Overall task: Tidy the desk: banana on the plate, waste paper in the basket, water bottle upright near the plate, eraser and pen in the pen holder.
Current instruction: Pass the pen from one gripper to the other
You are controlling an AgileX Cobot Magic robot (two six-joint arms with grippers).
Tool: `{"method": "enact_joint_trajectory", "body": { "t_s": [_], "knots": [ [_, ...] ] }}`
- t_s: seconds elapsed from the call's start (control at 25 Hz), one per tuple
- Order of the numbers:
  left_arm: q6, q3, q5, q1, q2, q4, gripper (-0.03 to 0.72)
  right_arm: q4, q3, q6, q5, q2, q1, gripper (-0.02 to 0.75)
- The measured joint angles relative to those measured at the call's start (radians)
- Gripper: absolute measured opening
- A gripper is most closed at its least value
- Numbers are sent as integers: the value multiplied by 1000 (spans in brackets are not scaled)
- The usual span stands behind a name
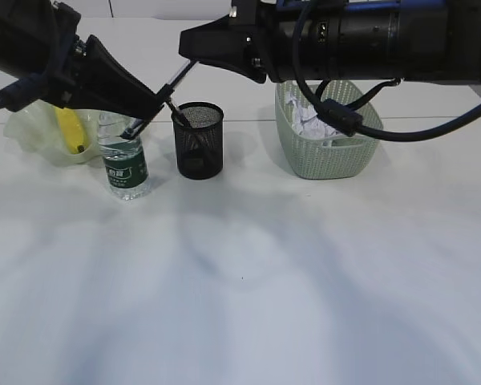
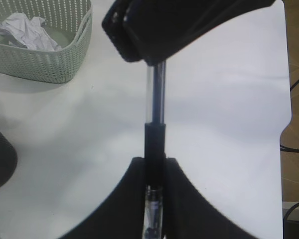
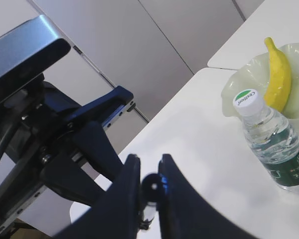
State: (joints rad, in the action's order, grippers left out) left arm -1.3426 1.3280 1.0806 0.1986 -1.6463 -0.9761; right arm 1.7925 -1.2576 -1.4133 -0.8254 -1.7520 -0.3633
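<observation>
A clear-barrelled pen (image 1: 180,78) with a black grip hangs slanted above the black mesh pen holder (image 1: 199,140). My left gripper (image 1: 154,104) is shut on its lower part; the left wrist view shows the pen (image 2: 155,109) clamped between the jaws (image 2: 154,167). My right gripper (image 1: 199,54) is shut on its upper end, seen end-on (image 3: 152,188) between the jaws (image 3: 150,179). The banana (image 1: 68,128) lies in the green plate (image 1: 24,128). The water bottle (image 1: 127,164) stands upright beside the plate. The waste paper (image 1: 313,124) lies in the basket (image 1: 325,152). I cannot make out the eraser.
The two arms reach toward each other above the back of the white desk (image 1: 240,281). The bottle, pen holder and basket stand in a row along the back. The desk's edge and a floor with cables show at the right of the left wrist view (image 2: 296,164).
</observation>
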Motion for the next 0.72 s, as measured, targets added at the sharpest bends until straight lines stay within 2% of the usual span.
{"method": "enact_joint_trajectory", "body": {
  "t_s": [0.2,0.52,0.72],
  "knots": [
    [0,0,0,0,0,0,60,0,0,0,0,0,0,50],
    [0,0,-2,0,0,-30,187,-2,0,6,3,0,2,49],
    [0,0,-14,0,0,-47,237,-3,0,29,-1,0,9,49]
  ]
}}
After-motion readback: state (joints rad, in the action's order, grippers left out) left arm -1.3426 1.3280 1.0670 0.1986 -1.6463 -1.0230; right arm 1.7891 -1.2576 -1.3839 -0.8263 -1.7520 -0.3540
